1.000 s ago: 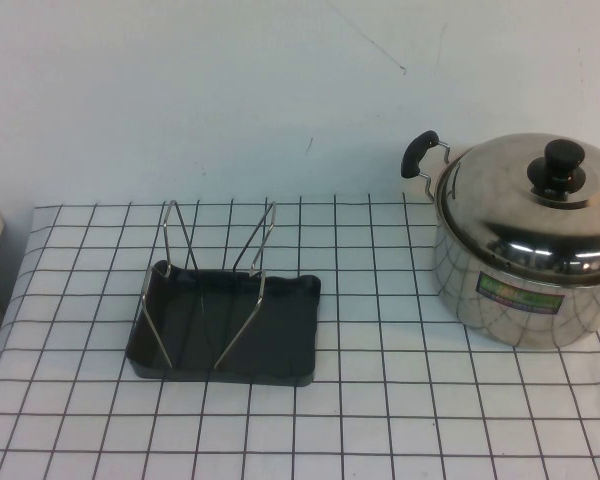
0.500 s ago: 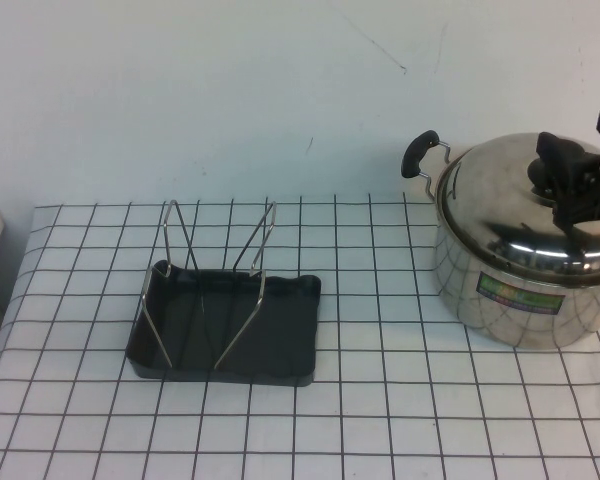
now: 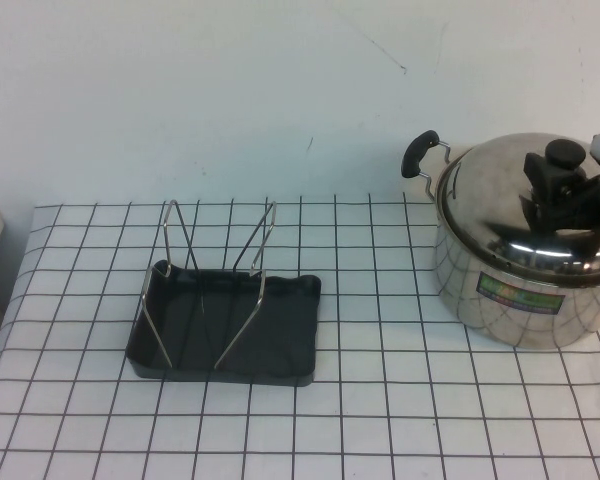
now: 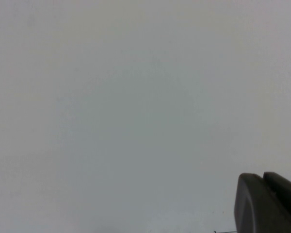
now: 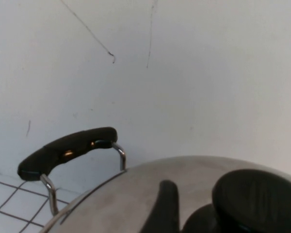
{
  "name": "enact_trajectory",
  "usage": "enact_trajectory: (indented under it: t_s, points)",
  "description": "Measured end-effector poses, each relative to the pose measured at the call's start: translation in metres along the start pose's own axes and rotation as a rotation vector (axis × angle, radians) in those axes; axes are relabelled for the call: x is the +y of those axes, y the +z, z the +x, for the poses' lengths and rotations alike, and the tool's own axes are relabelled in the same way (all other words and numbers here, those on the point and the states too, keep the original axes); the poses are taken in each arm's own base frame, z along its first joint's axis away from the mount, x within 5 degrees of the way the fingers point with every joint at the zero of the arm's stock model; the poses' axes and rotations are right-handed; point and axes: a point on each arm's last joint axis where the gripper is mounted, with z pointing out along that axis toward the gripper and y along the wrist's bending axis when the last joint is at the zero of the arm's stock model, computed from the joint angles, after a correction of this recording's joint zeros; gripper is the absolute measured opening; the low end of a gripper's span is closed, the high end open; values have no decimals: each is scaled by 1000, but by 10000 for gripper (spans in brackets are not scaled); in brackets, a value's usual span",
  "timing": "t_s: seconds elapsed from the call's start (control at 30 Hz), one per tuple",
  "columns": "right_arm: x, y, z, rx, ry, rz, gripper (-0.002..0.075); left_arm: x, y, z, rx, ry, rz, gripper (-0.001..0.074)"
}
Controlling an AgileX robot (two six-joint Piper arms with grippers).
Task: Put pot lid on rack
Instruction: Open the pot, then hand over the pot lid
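Observation:
The shiny steel pot lid (image 3: 495, 190) with its black knob (image 3: 566, 153) sits on the steel pot (image 3: 520, 295) at the right of the table. My right gripper (image 3: 563, 190) reaches in from the right edge and is open at the knob, one finger (image 3: 540, 178) just left of it. In the right wrist view that finger (image 5: 166, 206) stands on the lid (image 5: 136, 194), a gap away from the knob (image 5: 254, 199). The wire rack (image 3: 215, 265) stands on its dark grey tray (image 3: 285, 340) at centre left, empty. My left gripper (image 4: 266, 204) shows only in its wrist view, shut, facing the blank wall.
The pot's black side handle (image 3: 420, 152) sticks out toward the wall and shows in the right wrist view (image 5: 68, 150). A checked cloth (image 3: 380, 400) covers the table. The white wall stands close behind pot and rack.
My right gripper came into view from the right and has dropped lower onto the lid, with one finger now left of the knob. Lid, pot and rack have not moved.

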Motion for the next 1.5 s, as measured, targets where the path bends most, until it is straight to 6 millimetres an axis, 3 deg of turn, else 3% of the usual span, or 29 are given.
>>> enact_trajectory:
  t_s: [0.13, 0.27, 0.47, 0.63, 0.87, 1.07, 1.17, 1.37, 1.5]
  points:
    - [-1, 2, 5, 11, 13, 11, 534, 0, 0, 0, 0, -7, 0, -2]
    - [0, 2, 5, 6, 6, 7, 350, 0, 0, 0, 0, -7, 0, -2]
    - [0, 3, 3, -26, -9, 3, 356, 0, 0, 0, 0, -5, 2, -2]
    - [2, 2, -10, -183, -39, -6, 356, 0, 0, 1, 8, -69, 2, -2]
    - [6, -10, -38, -288, -35, -53, 356, -3, 0, 1, 13, -387, 34, -2]
    - [35, -34, -78, -400, -89, -253, 356, -23, -4, -14, -60, -653, 301, 15]
    - [62, -48, -96, -452, -100, -385, 356, -34, -9, -18, -28, -815, 451, 121]
    - [123, -75, -115, -536, -130, -638, 356, -43, -13, -20, 118, -1235, 569, 592]
    - [163, -90, -115, -565, -152, -772, 356, -46, -15, -20, 157, -1279, 615, 673]
